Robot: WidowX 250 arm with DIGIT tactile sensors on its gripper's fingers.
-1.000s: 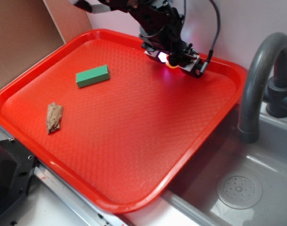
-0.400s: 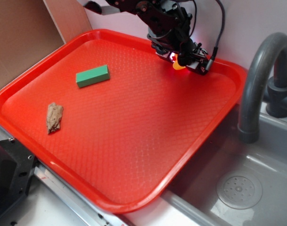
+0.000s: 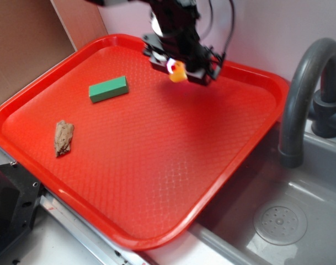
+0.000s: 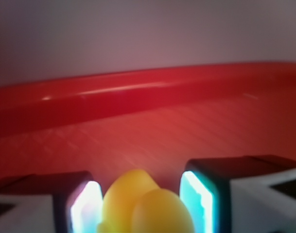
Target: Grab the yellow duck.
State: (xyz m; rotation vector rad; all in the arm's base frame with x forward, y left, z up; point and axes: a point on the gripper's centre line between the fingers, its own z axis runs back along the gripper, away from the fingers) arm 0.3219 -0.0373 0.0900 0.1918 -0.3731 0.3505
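The yellow duck [image 3: 178, 72] is small and bright, and it sits between the fingers of my gripper [image 3: 179, 68] over the far part of the red tray [image 3: 156, 160]. In the wrist view the yellow duck [image 4: 144, 204] fills the gap between the two lit pads [image 4: 87, 209], with my gripper [image 4: 140, 206] shut on it. The tray's far rim [image 4: 138, 92] runs across ahead of it. The duck's beak and eyes do not show.
A green block [image 3: 108, 88] lies on the tray's left side, with a brown rough lump [image 3: 63, 137] nearer the front left. A grey faucet [image 3: 301, 94] and sink basin [image 3: 281, 221] stand to the right. Brown cardboard [image 3: 24, 44] leans at the back left.
My gripper has moved left along the tray's far side, and the duck has travelled with it between the fingers.
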